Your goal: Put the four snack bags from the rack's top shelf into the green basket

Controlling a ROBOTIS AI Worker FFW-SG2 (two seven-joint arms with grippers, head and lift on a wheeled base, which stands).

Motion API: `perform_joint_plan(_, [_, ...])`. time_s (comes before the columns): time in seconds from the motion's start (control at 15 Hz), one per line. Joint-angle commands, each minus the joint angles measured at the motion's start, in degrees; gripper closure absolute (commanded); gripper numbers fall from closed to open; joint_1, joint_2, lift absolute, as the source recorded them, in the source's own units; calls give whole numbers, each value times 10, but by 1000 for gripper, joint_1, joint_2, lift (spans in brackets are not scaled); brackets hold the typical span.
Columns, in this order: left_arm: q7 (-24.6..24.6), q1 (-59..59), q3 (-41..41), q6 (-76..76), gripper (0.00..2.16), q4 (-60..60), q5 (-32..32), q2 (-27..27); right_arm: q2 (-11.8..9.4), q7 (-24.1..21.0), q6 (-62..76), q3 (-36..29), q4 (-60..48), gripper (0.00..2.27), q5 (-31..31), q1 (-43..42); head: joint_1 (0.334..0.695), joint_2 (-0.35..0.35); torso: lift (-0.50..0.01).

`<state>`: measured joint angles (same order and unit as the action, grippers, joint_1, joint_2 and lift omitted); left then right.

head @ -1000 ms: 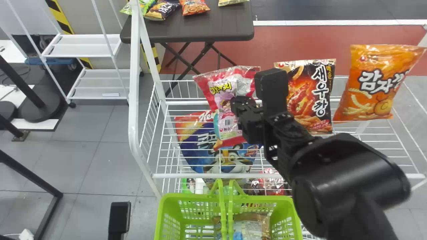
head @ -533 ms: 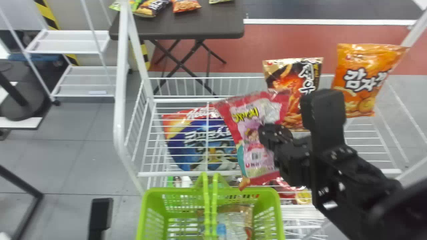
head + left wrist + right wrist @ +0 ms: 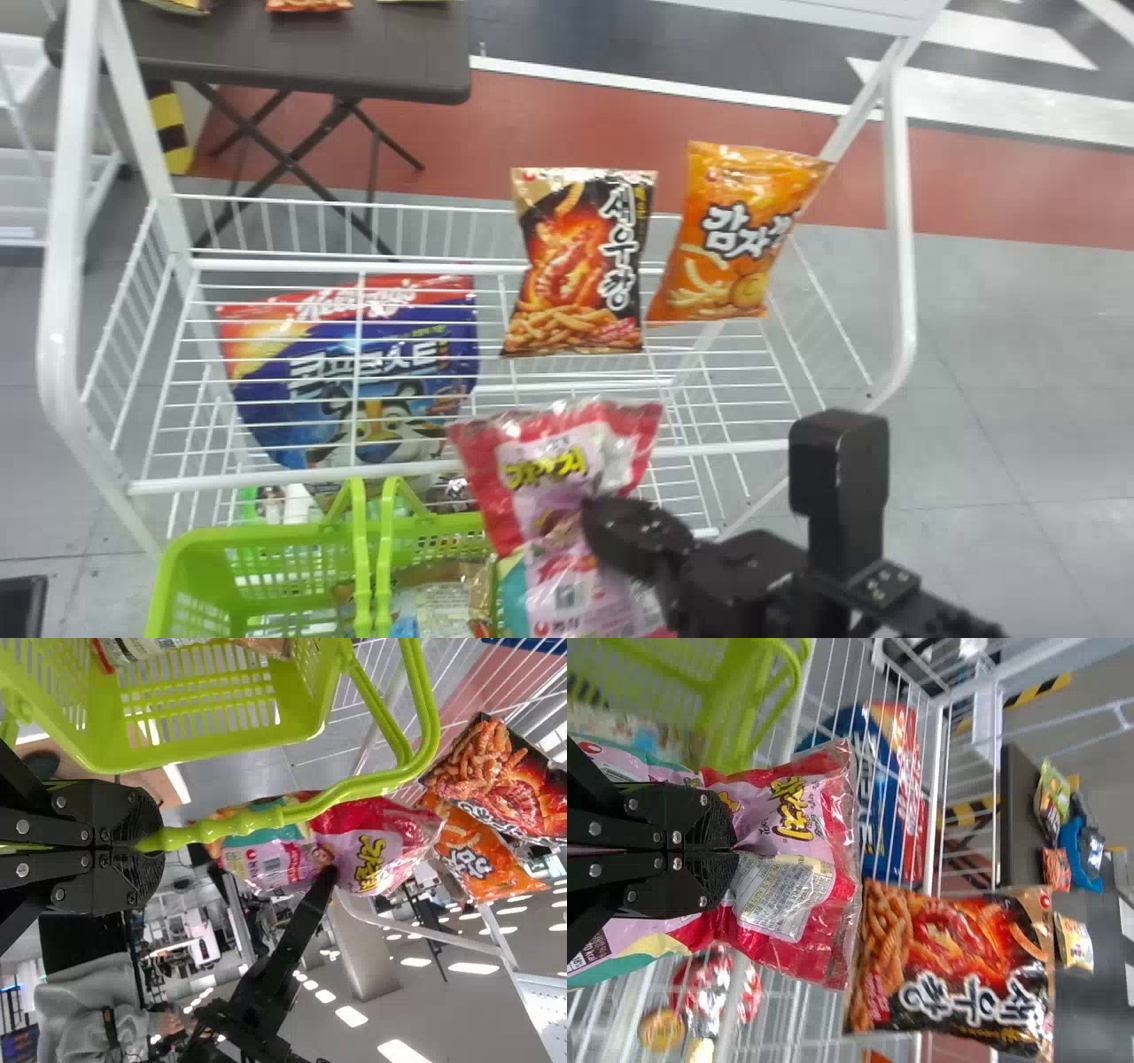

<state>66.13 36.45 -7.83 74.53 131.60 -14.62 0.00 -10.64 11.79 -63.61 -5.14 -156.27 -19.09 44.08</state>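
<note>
Your R gripper point(image 3: 595, 525) is clamped on the pink snack bag point(image 3: 518, 483), held upright by the green basket's point(image 3: 257, 537) right side; can't tell if bag & basket touch. Your L gripper point(image 3: 19, 607) is clenched round the basket handle point(image 3: 239, 822). A gold bag point(image 3: 443, 592) lies inside. Black bag point(image 3: 576, 257) & orange bag point(image 3: 726, 244) sit side by side on the rack's top shelf point(image 3: 726, 450), w/ a big blue bag point(image 3: 399, 344) beneath it.

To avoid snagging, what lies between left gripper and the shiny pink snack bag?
In the left wrist view, the green plastic basket handle runs from the left gripper across the bag.
</note>
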Motion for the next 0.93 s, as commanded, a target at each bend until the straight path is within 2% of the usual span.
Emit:
perform_joint_plan(0.0, [0,2,6,0,2148,1,1,-1,8,3,48,18,45,2159,-14,16,695,-277,0])
perform_joint_plan(0.2, [0,7,13,0,2148,9,5,-1,11,0,102,62,118,2159,-14,16,695,-255,0])
perform_joint_plan(0.53, [0,9,12,0,2148,10,4,-1,10,1,123,130,173,2159,-13,13,695,-158,0])
perform_joint_plan(0.6, [-2,7,12,0,2148,10,5,-1,7,4,118,141,175,2155,-12,15,695,-114,0])
perform_joint_plan(0.87, [-4,6,7,-4,2148,9,4,-1,-17,4,88,174,190,2159,-1,24,695,-15,0])
